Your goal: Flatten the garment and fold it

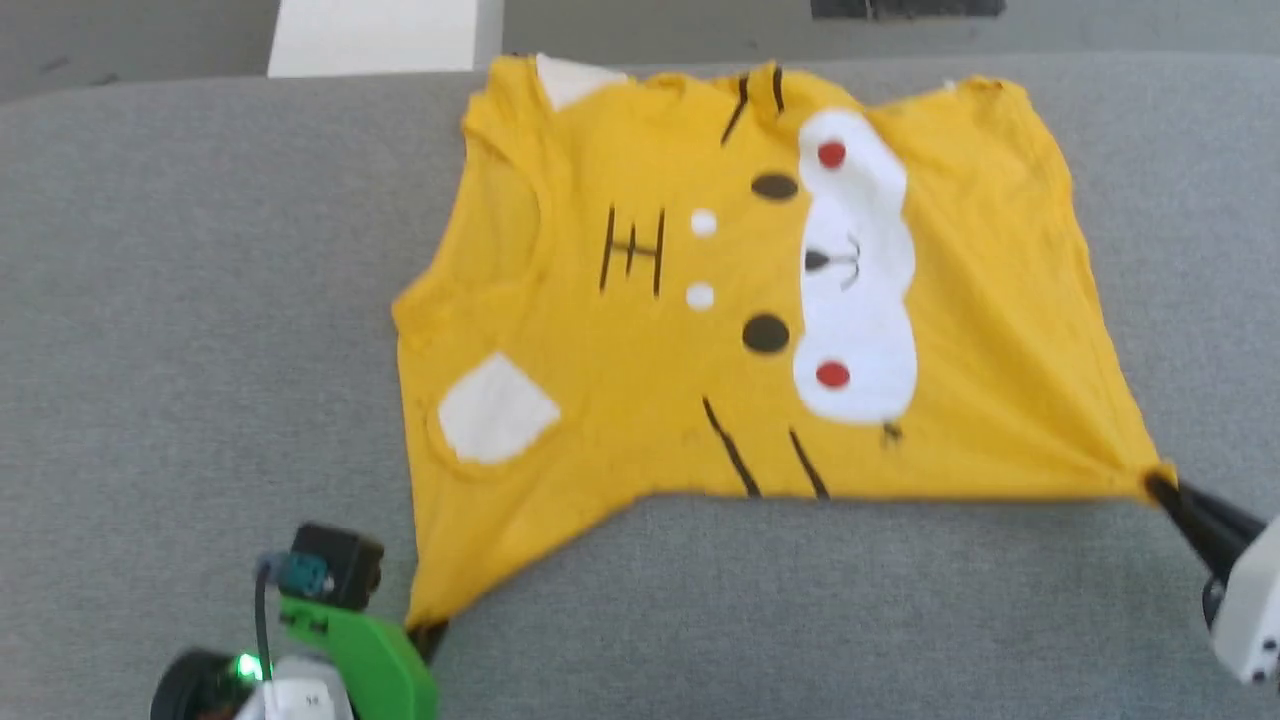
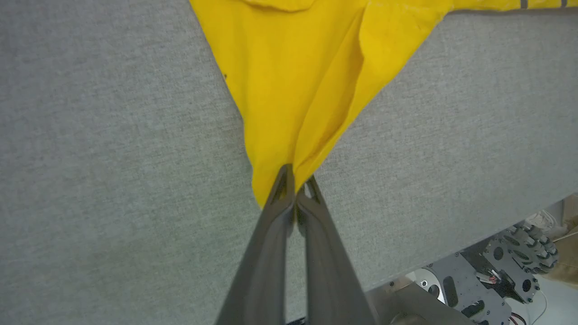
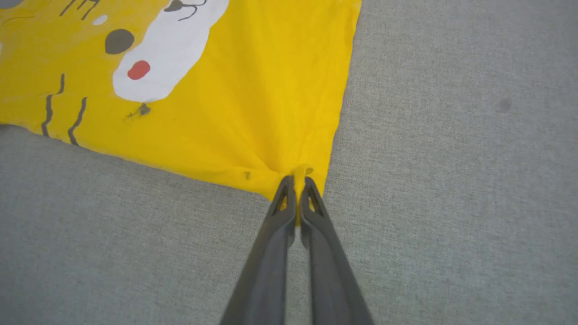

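Garment [image 1: 640, 330]: print up on the tabletop [image 1: 150, 300]. My left jaws pinch its near-left corner, my right jaws the near-right; both closed on cloth. Risk: pinches look shallow, perhaps; an uneven pull could slip a corner, rewrinkling it.

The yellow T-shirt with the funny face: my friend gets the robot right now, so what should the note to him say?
Left tool: shut on the near left corner of the T-shirt.
Right tool: shut on the near right corner.
Where: the T-shirt lies face print up on the gray table, sideways to the robot, with its near edge stretched between the two tools.
Done: spread out and mostly flat.
Left: smooth the creases near the left corner and on the left side, then fold it. No fold is made yet.
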Motion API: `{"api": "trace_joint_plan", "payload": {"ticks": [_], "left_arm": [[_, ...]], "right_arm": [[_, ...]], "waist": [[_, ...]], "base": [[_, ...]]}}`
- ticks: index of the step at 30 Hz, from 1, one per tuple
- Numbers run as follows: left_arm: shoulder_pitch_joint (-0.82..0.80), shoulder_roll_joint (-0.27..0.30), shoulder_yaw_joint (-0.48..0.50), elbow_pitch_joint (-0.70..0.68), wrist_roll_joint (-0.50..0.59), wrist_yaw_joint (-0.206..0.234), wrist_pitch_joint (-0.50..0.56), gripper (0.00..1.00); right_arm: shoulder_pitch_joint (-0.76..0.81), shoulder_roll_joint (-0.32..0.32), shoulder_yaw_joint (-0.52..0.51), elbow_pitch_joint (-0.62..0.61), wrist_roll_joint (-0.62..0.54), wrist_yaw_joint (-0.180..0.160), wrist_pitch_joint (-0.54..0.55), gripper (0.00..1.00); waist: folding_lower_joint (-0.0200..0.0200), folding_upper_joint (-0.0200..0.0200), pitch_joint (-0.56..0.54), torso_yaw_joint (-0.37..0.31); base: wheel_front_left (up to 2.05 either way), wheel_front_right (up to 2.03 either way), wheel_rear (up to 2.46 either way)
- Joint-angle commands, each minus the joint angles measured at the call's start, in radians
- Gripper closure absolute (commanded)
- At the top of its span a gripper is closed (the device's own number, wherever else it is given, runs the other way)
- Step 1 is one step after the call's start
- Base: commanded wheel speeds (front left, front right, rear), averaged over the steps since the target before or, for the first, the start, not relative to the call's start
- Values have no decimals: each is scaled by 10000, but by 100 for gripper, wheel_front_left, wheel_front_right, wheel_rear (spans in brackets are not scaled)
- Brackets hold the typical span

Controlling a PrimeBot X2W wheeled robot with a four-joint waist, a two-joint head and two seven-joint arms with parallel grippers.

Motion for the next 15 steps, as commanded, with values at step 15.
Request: {"api": "trace_joint_plan", "payload": {"ticks": [15], "left_arm": [[2276, 697, -127, -1327, -1039, 735, 807, 100]], "right_arm": [[3398, 239, -1303, -1293, 660, -15, 1869, 100]], "waist": [[1, 0, -968, 187]], "base": [[0, 0, 0]]}}
